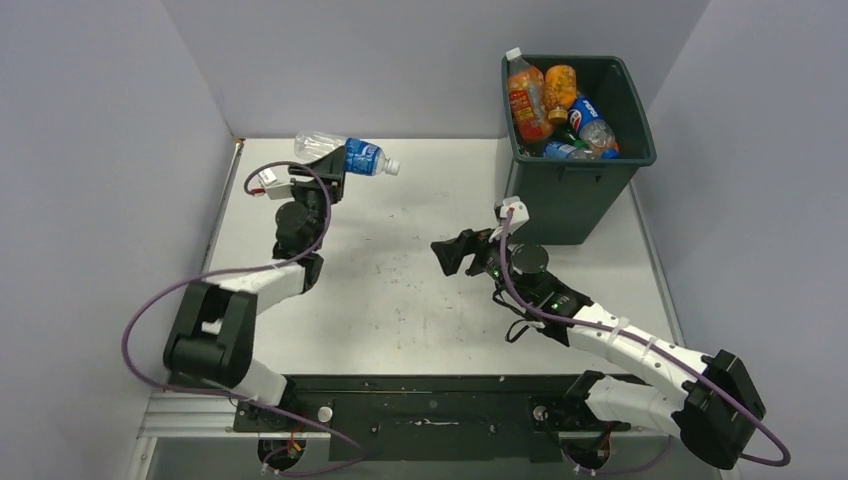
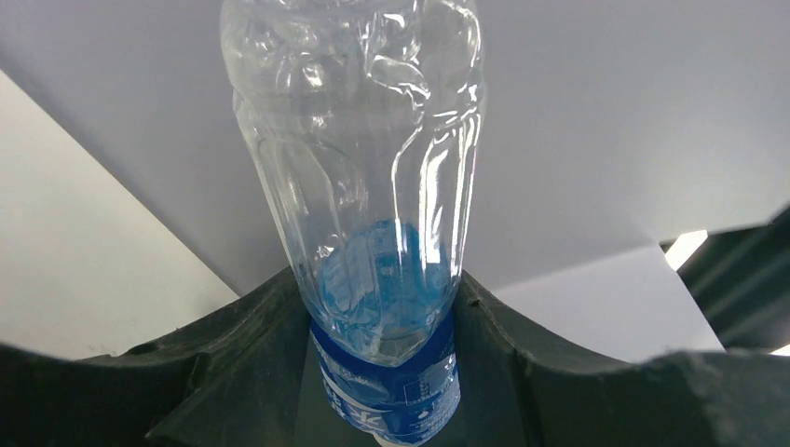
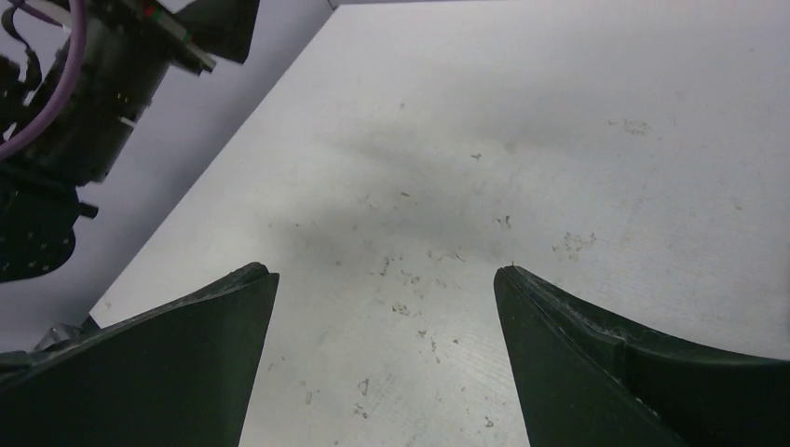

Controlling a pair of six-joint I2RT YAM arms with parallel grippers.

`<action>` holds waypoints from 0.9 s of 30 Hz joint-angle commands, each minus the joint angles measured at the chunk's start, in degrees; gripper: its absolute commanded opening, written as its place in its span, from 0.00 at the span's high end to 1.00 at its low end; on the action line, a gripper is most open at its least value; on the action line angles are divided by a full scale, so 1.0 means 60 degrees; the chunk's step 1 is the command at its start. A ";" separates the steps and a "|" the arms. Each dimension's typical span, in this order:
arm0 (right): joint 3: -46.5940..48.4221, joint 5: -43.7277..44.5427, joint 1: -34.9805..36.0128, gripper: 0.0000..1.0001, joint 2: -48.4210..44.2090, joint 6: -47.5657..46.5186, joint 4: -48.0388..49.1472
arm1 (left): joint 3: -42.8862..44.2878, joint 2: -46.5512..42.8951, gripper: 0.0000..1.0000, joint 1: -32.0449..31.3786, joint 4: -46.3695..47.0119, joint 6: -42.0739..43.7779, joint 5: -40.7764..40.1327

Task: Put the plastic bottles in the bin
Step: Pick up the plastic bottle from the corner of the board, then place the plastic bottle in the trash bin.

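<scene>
My left gripper (image 1: pixel 330 160) is shut on a clear plastic bottle (image 1: pixel 345 154) with a blue label and white cap, held raised and lying sideways over the table's far left. In the left wrist view the bottle (image 2: pixel 359 168) stands between the jaws of the gripper (image 2: pixel 387 349). The dark green bin (image 1: pixel 577 160) stands at the far right and holds several bottles, orange ones (image 1: pixel 540 98) and blue-labelled ones (image 1: pixel 588 125). My right gripper (image 1: pixel 452 252) is open and empty over the table's middle, left of the bin; its jaws (image 3: pixel 384 289) stand wide apart above bare tabletop.
The white table (image 1: pixel 400 290) has grey walls on three sides and scuff marks on its surface (image 3: pixel 419 279). The left arm (image 3: pixel 84 102) shows at the upper left of the right wrist view. A dark area (image 2: pixel 741 279) shows at the right of the left wrist view.
</scene>
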 commanded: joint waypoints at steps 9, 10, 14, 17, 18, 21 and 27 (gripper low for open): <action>0.1796 -0.1606 0.0143 0.10 -0.2484 -0.0341 -0.1288 | -0.1845 -0.7395 1.00 -0.1267 -0.5425 0.1974 0.2317; 0.2001 -0.2089 0.0154 0.10 -0.2368 -0.0360 -0.1539 | -0.1863 -0.7718 1.00 -0.1317 -0.5660 0.2091 0.2798; 0.1910 -0.2754 0.0294 0.10 -0.2426 -0.0215 -0.1575 | -0.2829 -0.9267 1.00 -0.1483 -0.5655 0.1235 0.3036; 0.1176 -0.2364 0.0350 0.10 -0.3118 0.0009 -0.0685 | -0.4365 -1.0163 1.00 -0.1818 -0.3922 -0.0210 0.1650; 0.0968 -0.2292 0.0383 0.10 -0.3249 0.0114 -0.0343 | -0.4644 -1.0360 1.00 -0.1928 -0.3682 -0.0399 0.1242; 0.0157 -0.2324 0.0554 0.10 -0.3288 0.0619 0.1097 | -0.4808 -1.0608 1.00 -0.2314 -0.3576 -0.0541 0.0509; 0.0033 -0.1841 0.1761 0.10 -0.2197 0.0726 0.2667 | -0.4611 -1.0090 1.00 -0.2886 -0.2732 -0.0400 0.0203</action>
